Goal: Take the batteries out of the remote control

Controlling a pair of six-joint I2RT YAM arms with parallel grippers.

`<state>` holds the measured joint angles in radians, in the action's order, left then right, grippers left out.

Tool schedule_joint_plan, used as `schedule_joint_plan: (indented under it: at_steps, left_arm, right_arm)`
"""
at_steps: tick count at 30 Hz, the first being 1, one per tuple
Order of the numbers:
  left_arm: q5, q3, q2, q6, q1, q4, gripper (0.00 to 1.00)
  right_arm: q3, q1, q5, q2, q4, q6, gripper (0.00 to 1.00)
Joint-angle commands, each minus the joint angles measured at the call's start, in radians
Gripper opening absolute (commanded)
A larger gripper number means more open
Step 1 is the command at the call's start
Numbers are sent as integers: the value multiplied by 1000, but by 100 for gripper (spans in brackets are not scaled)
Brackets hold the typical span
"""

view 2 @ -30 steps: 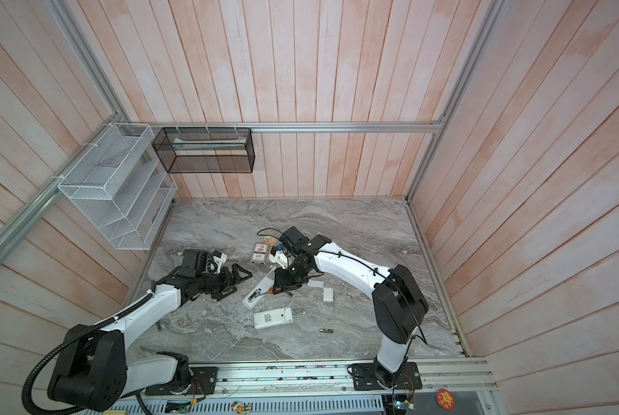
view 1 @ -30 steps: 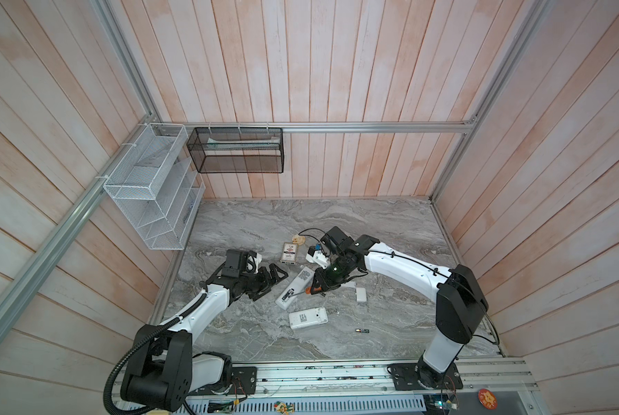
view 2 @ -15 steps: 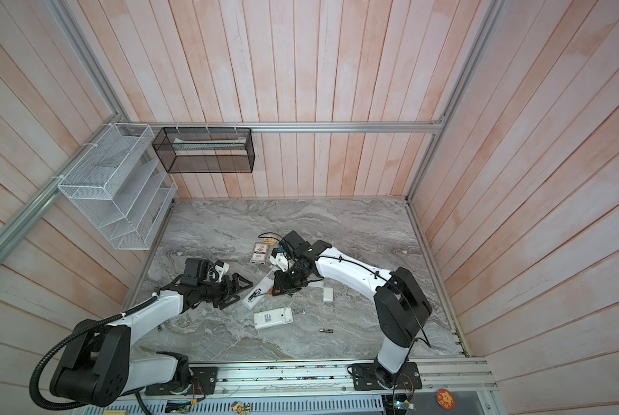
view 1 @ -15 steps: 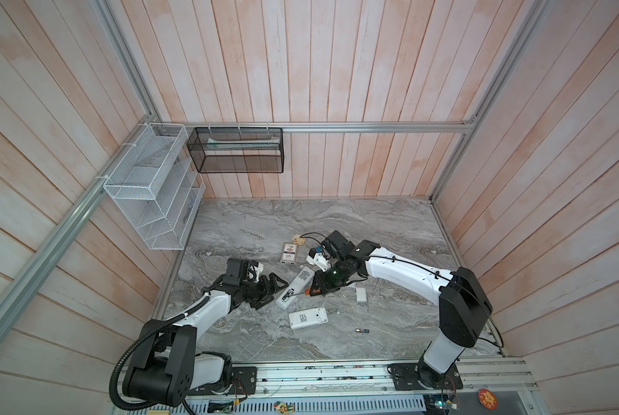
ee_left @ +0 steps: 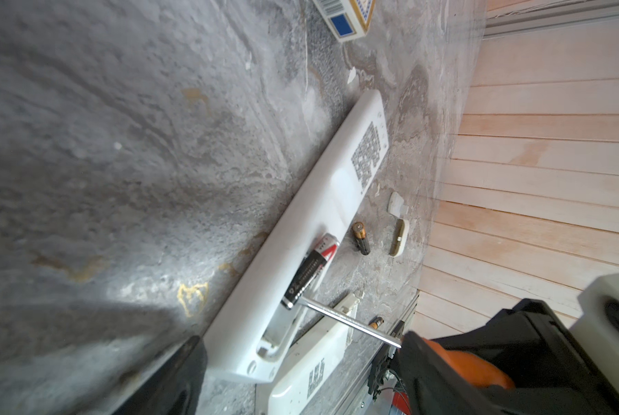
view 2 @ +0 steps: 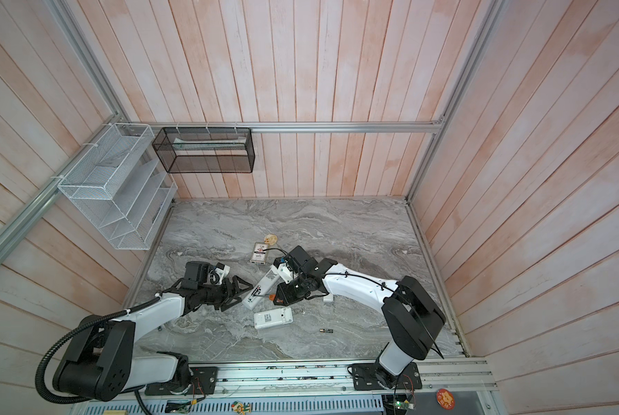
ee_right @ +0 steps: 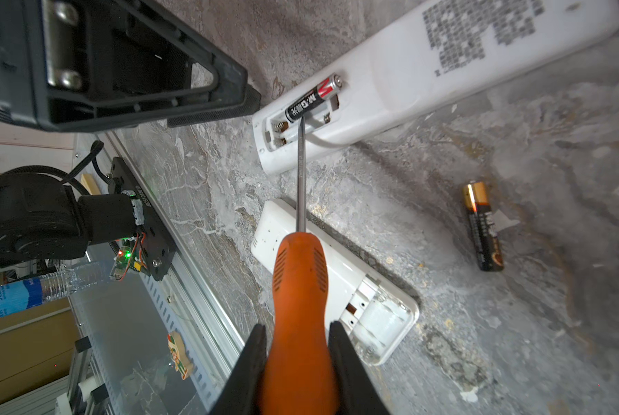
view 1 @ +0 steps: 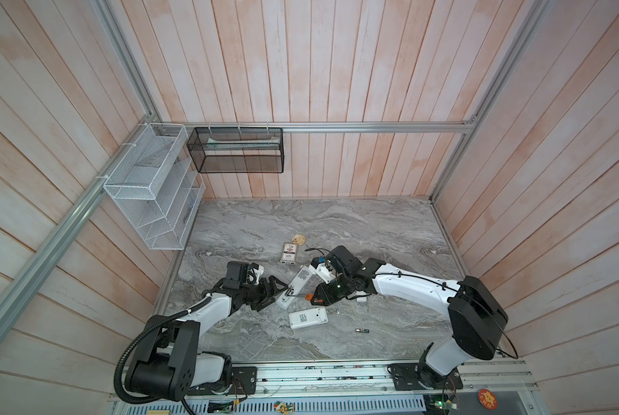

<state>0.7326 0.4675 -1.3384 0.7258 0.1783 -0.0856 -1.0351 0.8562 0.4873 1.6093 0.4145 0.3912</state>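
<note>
Both top views show your left gripper (view 1: 277, 296) (view 2: 241, 296) gaping wide at the long remote's end (view 1: 295, 287) (view 2: 262, 287). Left wrist view: a tilted battery (ee_left: 310, 271) sits in that remote's bay, a loose battery (ee_left: 361, 243) just beside the remote. Right wrist view: your right gripper (ee_right: 297, 332) clamps the screwdriver (ee_right: 299, 287), tip touching the tilted battery (ee_right: 313, 97).

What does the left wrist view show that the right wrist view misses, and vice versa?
Left wrist only: a small box with a blue patch, two white covers, and a second loose battery near the rail. Right wrist only: a water bottle and a figurine beyond the rail. Both: the long remote, its black-and-red battery tipped up against the screwdriver tip, one loose gold-banded battery, the short remote, and the right claw shut on the orange handle.
</note>
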Motion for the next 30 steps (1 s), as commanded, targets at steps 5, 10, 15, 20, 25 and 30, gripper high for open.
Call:
schedule_joint_plan:
  at_steps: [5, 10, 15, 20, 25, 30]
  left_arm:
    - [39, -4, -18, -16, 1, 15, 86]
    - [44, 12, -25, -23, 2, 12, 86]
    - [47, 7, -36, -30, 1, 16, 86]
    - [49, 6, -69, -35, -4, 44, 86]
    - [53, 35, -110, -56, -19, 55, 86]
    - [59, 58, -140, -81, -37, 49, 86]
  right_arm:
    - [54, 5, -96, 9, 12, -1, 2]
    - [29, 6, -79, 7, -3, -5, 2]
    - [-19, 4, -77, 11, 29, -20, 2]
    - [-70, 5, -83, 18, 73, -39, 2]
    - [-109, 5, -79, 35, 105, -48, 2]
    - [-133, 4, -74, 44, 118, -54, 2]
